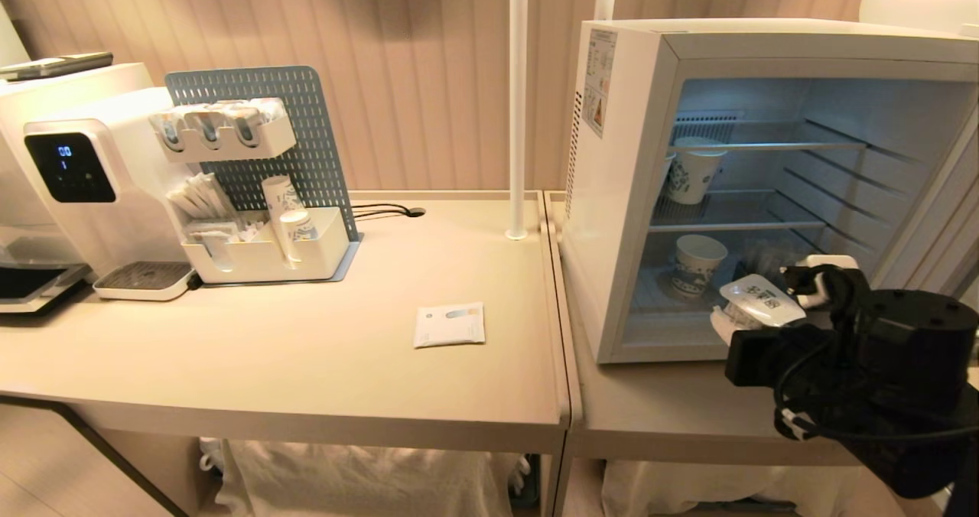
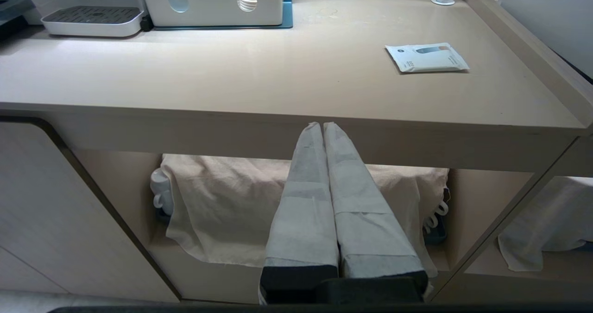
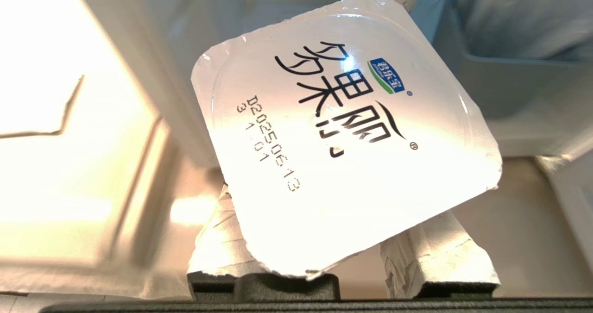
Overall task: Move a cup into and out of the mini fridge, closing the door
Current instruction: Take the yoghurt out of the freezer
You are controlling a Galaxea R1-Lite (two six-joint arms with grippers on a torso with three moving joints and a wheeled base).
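The mini fridge (image 1: 619, 196) stands on the right-hand table with its lit inside showing. Its door (image 1: 927, 215) is swung open at the far right, seen edge-on. My right gripper (image 1: 753, 312) hangs just in front of the fridge's bottom opening, shut on the cup (image 1: 761, 300), a small white tub with a sealed foil lid. In the right wrist view the printed lid of the cup (image 3: 343, 132) fills the picture, with the taped fingers (image 3: 435, 253) on either side of the tub below it. My left gripper (image 2: 323, 125) is parked shut, low at the left table's front edge.
Two printed paper cups stand inside the fridge, one on the middle wire shelf (image 1: 692, 169) and one on the floor (image 1: 697, 263). A white packet (image 1: 450, 324) lies on the left table. A coffee machine (image 1: 69, 173), a pegboard organiser (image 1: 260, 196) and a white pole (image 1: 518, 104) stand behind.
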